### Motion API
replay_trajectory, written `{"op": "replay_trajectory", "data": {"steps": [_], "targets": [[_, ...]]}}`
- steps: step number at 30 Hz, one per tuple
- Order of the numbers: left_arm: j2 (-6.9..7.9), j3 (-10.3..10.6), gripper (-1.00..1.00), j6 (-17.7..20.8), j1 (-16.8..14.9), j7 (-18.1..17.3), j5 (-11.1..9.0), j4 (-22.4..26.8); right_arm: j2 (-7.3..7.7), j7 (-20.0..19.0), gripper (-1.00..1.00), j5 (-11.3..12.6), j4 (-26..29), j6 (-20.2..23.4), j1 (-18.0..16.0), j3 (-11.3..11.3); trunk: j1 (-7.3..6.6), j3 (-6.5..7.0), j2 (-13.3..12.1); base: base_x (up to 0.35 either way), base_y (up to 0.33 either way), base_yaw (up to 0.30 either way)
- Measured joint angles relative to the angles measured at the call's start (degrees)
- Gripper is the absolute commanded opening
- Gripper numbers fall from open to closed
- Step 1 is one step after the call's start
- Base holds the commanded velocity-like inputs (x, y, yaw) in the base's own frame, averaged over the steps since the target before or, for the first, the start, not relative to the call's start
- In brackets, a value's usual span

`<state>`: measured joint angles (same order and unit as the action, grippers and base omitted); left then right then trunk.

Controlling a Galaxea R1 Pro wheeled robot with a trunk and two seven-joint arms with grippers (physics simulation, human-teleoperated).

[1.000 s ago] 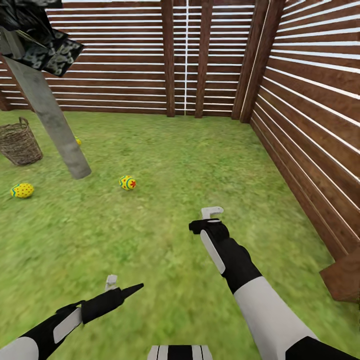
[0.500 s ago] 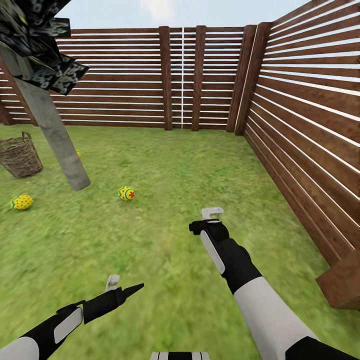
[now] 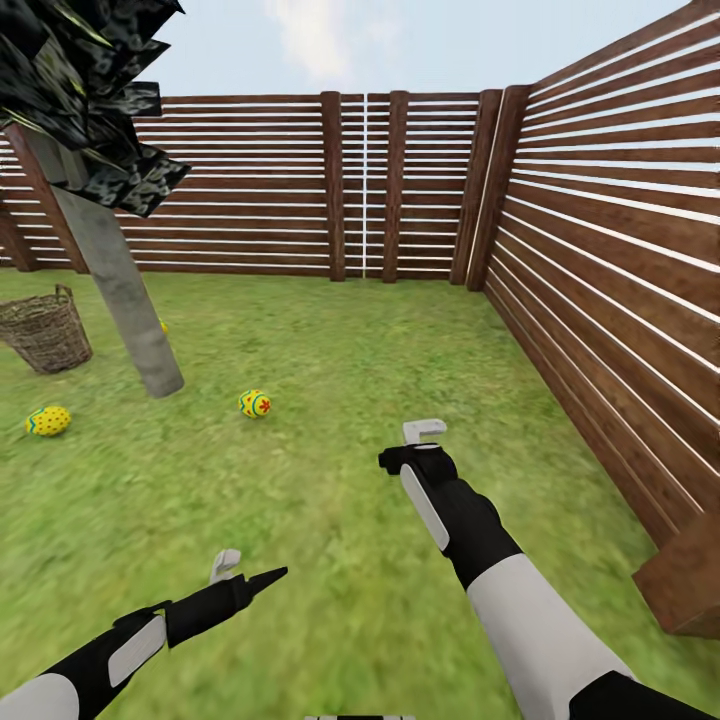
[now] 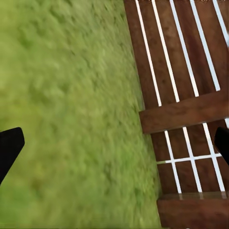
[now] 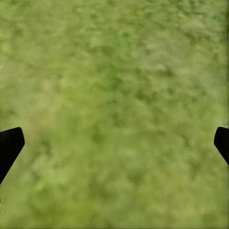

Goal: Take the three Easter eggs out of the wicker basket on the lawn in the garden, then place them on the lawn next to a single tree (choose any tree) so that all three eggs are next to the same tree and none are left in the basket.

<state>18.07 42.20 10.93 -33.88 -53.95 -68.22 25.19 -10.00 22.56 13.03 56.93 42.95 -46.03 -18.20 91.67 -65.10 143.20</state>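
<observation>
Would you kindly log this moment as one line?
eggs: three on lawn near tree | basket: beside tree | left end effector: open | right end effector: open

Patchy green grass lawn (image 3: pixel 350 380). Brown horizontal-slat wooden fence (image 3: pixel 600 260). Brown woven wicker basket (image 3: pixel 45 330). Pale grey tree trunk (image 3: pixel 120 290) under dark leaves mottled green-white. Yellow egg with red flower and zigzag band (image 3: pixel 255 403); yellow egg with dark dots (image 3: pixel 48 421).

On the lawn (image 3: pixel 340 500), the wicker basket (image 3: pixel 45 330) stands left of the tree (image 3: pixel 125 300), eggs (image 3: pixel 255 403) lying either side of its trunk
</observation>
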Motion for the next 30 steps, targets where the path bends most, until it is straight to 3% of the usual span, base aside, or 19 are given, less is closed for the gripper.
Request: {"op": "replay_trajectory", "data": {"steps": [30], "targets": [[-0.04, 0.1, 1.00, -0.9, 0.0, 0.3, 0.0, -0.1, 0.00, -0.1, 1.00, 0.0, -1.4, -0.1, 0.0, 0.0, -6.58, 4.93, -12.0, 0.000, 0.000, 0.000]]}}
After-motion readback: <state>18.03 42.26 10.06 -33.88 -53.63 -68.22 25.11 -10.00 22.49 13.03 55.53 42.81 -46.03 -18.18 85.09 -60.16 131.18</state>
